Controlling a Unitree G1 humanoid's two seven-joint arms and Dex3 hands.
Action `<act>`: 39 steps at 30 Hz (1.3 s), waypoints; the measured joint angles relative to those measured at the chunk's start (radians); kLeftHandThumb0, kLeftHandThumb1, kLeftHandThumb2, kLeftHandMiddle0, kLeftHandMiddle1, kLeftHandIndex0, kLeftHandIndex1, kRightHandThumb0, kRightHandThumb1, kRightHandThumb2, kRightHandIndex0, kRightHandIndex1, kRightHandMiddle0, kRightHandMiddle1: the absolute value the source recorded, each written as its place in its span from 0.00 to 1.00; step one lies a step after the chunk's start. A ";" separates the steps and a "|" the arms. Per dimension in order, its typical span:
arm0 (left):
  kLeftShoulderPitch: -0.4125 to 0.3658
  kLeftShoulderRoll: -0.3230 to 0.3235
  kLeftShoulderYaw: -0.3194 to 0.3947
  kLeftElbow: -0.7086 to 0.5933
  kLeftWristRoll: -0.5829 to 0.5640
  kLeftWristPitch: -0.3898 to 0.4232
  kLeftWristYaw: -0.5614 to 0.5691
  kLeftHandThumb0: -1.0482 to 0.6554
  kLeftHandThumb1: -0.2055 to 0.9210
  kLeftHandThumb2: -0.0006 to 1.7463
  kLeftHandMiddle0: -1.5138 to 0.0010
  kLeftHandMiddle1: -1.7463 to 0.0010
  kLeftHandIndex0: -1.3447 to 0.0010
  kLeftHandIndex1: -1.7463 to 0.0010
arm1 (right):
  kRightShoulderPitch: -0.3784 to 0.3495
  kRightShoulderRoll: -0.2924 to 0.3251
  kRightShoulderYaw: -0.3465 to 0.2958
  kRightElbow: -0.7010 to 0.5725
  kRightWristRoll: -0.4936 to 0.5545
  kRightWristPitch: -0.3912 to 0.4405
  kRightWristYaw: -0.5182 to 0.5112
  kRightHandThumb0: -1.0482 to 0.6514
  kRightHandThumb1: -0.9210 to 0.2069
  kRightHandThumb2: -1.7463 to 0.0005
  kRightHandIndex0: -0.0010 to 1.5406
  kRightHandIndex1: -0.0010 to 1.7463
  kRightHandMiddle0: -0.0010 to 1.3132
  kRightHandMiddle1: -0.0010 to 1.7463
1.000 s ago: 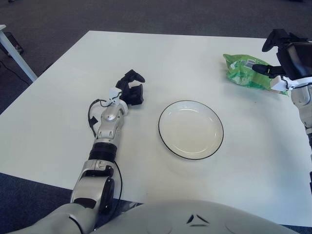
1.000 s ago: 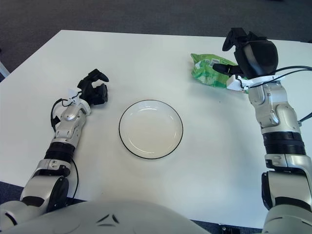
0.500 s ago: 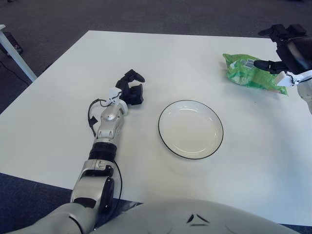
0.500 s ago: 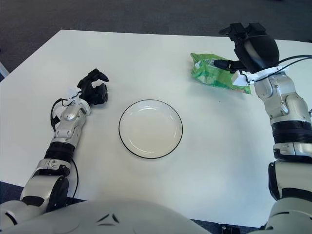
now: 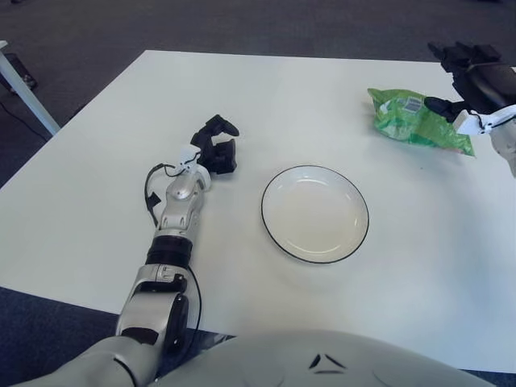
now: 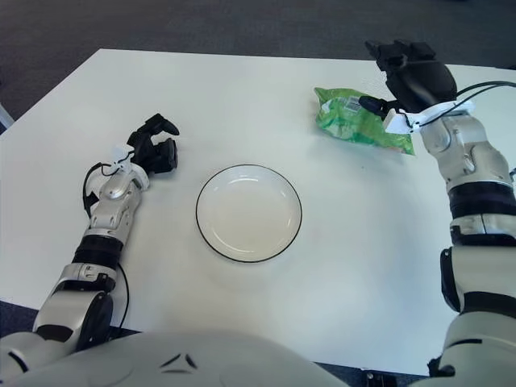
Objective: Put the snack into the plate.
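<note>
The snack [image 6: 360, 121], a green crinkly bag, lies flat on the table [image 6: 242, 97] near its far right corner, well apart from the plate [image 6: 249, 213], which sits empty toward the middle. The right hand [image 6: 409, 76] is at the bag's right end, fingers spread; one dark finger reaches over the top of the bag, but whether it touches the foil I cannot tell. Nothing is gripped yet.

The risk, as I see it, is a poor hold. The bag looks puffy and slick, so a closing finger could skid off the top and shove it toward the far edge or right edge, both close by. A pinch on just the end seam could also let it swing and drop short of the plate.

The bag's long axis runs from far-left to near-right, slanting toward the right edge. The label shows beside the right hand's reaching finger, and the unlabelled end points toward the far left.

The left hand [image 5: 216, 151] shows left of the plate, fingers curled, holding nothing.
</note>
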 measured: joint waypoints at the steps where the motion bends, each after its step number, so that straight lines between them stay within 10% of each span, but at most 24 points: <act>1: 0.001 0.000 0.000 -0.002 0.000 0.001 0.000 0.34 0.50 0.73 0.22 0.00 0.57 0.00 | -0.006 0.006 0.004 0.012 0.001 0.008 0.000 0.01 0.00 0.35 0.00 0.00 0.00 0.00; 39: 0.039 0.001 -0.006 -0.083 0.001 0.053 0.003 0.35 0.52 0.71 0.22 0.00 0.58 0.00 | -0.196 0.176 0.196 0.508 0.009 0.056 -0.029 0.00 0.00 0.40 0.00 0.00 0.00 0.00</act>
